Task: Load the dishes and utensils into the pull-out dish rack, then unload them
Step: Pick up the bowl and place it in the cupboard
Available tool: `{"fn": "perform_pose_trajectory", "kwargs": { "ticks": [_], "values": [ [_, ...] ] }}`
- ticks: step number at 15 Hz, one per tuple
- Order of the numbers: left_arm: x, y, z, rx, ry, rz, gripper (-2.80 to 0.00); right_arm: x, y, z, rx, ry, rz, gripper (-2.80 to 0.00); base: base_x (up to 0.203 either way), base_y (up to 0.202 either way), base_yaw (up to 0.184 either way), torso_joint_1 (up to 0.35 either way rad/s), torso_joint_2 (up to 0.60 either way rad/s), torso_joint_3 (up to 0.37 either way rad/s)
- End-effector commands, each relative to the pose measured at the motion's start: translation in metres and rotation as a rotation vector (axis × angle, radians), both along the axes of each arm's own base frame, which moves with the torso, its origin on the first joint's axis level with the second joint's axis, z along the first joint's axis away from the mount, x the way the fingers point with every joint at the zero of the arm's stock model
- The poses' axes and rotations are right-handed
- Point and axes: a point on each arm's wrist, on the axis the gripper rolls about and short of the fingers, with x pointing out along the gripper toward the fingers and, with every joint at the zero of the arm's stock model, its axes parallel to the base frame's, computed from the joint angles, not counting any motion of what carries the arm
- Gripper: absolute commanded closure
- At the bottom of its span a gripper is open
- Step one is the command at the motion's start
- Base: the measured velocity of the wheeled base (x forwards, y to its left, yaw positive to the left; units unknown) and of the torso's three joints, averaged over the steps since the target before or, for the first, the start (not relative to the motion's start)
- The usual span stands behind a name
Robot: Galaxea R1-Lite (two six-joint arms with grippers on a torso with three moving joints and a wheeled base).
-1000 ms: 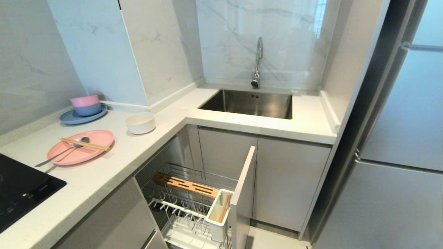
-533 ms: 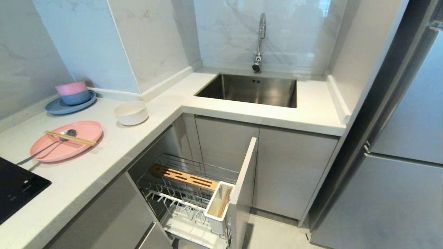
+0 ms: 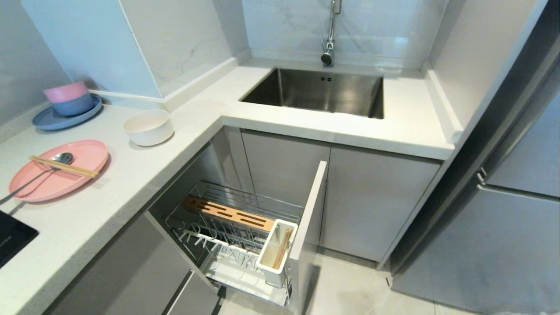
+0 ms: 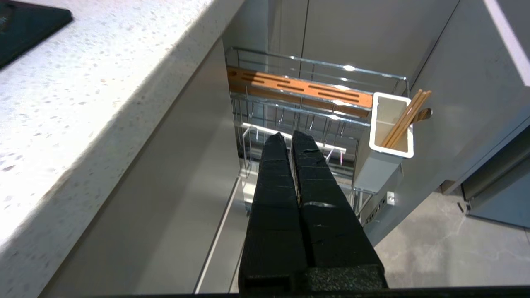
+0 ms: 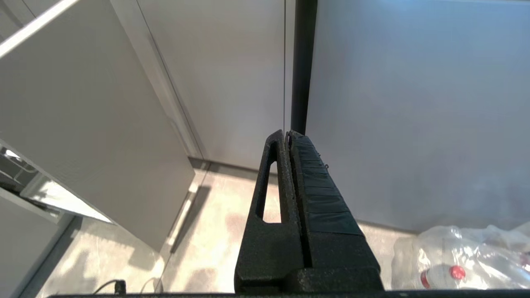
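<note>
On the counter at the left lies the pale-pink plate with the wooden chopsticks and the grey spoon across it. The white bowl stands a little farther back. Below the counter the pull-out dish rack stands drawn out, with its wooden insert and white caddy; another pair of chopsticks leans in the caddy. My left gripper hangs shut and empty in front of the rack. My right gripper is shut and empty, over the floor by the fridge. Neither arm shows in the head view.
Stacked pink and blue bowls sit on a blue-grey plate at the back left. A sink with a tap fills the far corner. A black hob is at the near left. The fridge stands at the right. A bag of bottles lies on the floor.
The whole head view has tilted downward: counter, sink and rack have shifted up and left in the picture and more floor shows. None of the things themselves have moved.
</note>
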Motion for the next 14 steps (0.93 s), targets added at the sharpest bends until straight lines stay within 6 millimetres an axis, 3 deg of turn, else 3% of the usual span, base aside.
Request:
{"fn": "perform_pose_trajectory", "kwargs": {
  "ticks": [1,14],
  "values": [
    [-0.0001,0.0000,-0.0001,0.000,0.000,0.000,0.00,0.0002,0.0000,-0.0004,0.000,0.002,0.001,0.00,0.000,0.000,0.000,-0.001,0.00,-0.199],
    [-0.0001,0.0000,0.0000,0.000,-0.002,0.000,0.00,0.0002,0.0000,-0.0004,0.000,0.002,0.001,0.00,0.000,0.000,0.000,0.003,0.00,-0.198]
  ]
}}
